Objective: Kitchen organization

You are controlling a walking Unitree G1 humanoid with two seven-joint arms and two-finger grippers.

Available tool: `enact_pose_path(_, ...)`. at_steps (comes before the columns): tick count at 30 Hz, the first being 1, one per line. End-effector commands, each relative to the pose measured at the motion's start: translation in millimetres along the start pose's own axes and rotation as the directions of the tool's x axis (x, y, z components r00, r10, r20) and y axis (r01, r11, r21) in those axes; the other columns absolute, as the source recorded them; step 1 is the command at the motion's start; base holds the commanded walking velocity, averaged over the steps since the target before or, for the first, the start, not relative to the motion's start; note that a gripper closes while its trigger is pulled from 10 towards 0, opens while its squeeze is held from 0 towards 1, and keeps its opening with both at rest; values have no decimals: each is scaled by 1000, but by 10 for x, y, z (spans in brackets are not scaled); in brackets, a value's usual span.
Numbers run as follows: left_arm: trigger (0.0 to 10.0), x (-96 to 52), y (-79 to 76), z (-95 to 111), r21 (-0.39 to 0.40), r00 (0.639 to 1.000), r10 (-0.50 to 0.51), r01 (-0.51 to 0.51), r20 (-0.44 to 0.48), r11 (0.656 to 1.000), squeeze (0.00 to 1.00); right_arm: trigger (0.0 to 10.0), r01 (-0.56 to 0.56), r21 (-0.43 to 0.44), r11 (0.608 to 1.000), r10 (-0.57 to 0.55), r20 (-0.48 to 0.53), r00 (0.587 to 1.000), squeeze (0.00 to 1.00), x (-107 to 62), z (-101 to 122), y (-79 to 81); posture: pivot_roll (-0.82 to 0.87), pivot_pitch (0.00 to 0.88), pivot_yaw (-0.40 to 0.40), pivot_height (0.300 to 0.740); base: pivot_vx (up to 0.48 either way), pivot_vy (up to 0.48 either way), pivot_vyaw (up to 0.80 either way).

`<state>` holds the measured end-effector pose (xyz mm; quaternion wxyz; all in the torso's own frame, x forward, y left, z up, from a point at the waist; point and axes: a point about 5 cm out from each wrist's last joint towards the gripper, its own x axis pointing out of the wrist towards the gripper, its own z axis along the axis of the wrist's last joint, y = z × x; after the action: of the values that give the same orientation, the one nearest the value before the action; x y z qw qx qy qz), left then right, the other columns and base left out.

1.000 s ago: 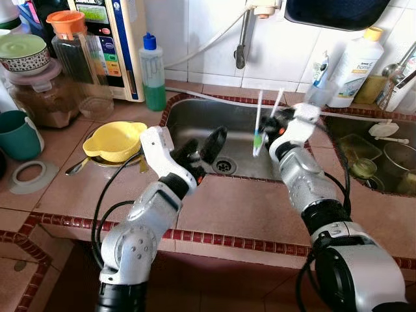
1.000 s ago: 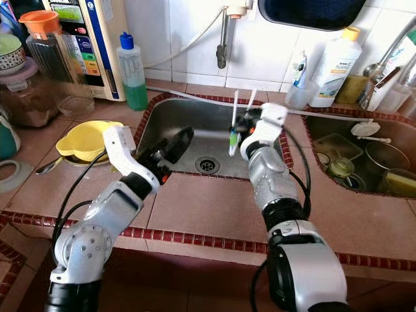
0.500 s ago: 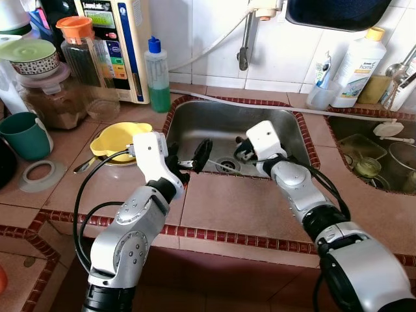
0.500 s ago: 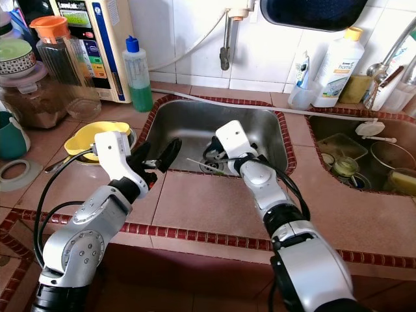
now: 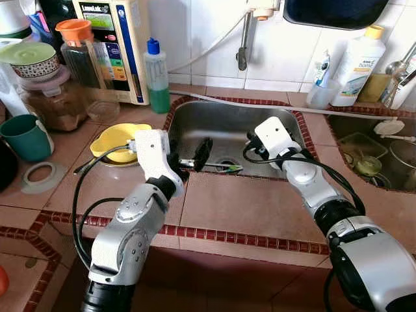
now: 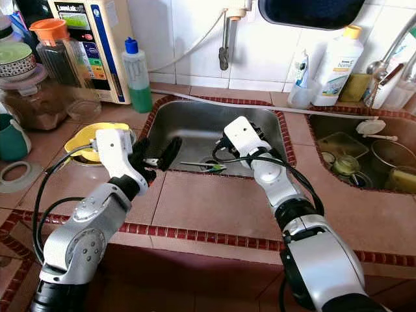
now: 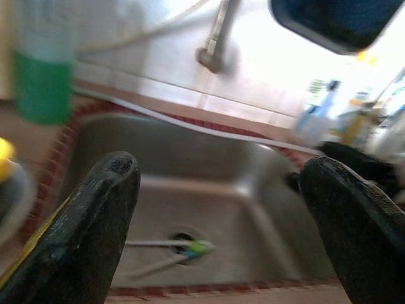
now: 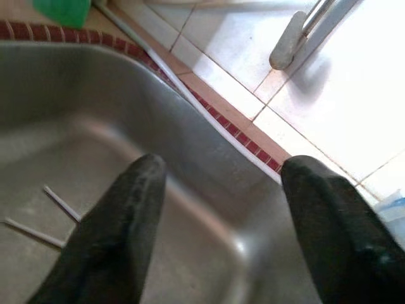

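Observation:
Two white-handled toothbrushes (image 5: 220, 167), one with a green head, lie flat on the bottom of the steel sink (image 5: 195, 114) near the drain. They also show in the left wrist view as toothbrushes (image 7: 183, 247), and their handle ends (image 8: 47, 212) show in the right wrist view. My left gripper (image 5: 192, 159) hovers at the sink's front left rim, open, fingers (image 7: 95, 221) spread wide with nothing between them. My right gripper (image 5: 250, 144) hangs over the sink's right half, just past the brushes. It is open and holds nothing, fingers (image 8: 114, 234) apart.
A yellow bowl (image 5: 117, 140) on a metal plate sits left of the sink. A green soap bottle (image 5: 155, 75) stands behind the bowl, to its right; jars and a teal mug (image 5: 23, 133) stand further left. A clear cup (image 5: 322, 94) and white bottle (image 5: 355, 65) stand behind. A second sink (image 5: 380, 133) with dishes lies right.
A second ago my right gripper held the toothbrushes upright above the sink. It lowered them, let go, and drew back; they now lie in the sink. The left gripper pulled back towards the rim.

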<state>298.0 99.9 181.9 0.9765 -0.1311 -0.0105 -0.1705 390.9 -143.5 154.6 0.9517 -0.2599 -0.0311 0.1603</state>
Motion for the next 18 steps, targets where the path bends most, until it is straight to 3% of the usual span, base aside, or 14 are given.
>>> enact_pose_path(1, 10000, 22, 83, 25, 41, 998, 68, -68, 20, 997, 0, 10000, -3, 114, 993, 1, 19, 1000, 1000, 5, 16, 3, 80, 7, 23, 740, 0, 0, 0)
enact_pose_path(4, 10000, 22, 132, 35, 53, 995, 99, -101, 30, 993, 0, 10000, -5, 191, 982, -2, 37, 999, 1000, 12, 38, 13, 79, 9, 19, 740, 0, 0, 0)
enact_pose_path(7, 10000, 12, 339, 85, 93, 974, 217, -223, 66, 970, 0, 10000, -64, 345, 936, 18, 134, 991, 1000, 18, 151, 124, 72, 14, 8, 740, 0, 0, 0)
enact_pose_path(14, 10000, 5, 486, 121, 111, 952, 294, -303, 88, 946, 0, 10000, -164, 463, 871, 60, 232, 971, 1000, -36, 272, 215, 63, 21, 0, 740, 0, 0, 0)
enact_pose_path(16, 10000, -2, 567, 149, 116, 936, 337, -348, 104, 930, 0, 10000, -239, 509, 827, 99, 286, 953, 1000, -125, 349, 279, 52, 24, -5, 740, 0, 0, 0)
enact_pose_path(18, 10000, -15, 608, 179, 121, 922, 367, -381, 125, 917, 0, 10000, -270, 509, 817, 121, 307, 944, 1000, -178, 378, 307, 50, 25, -8, 740, 0, 0, 0)
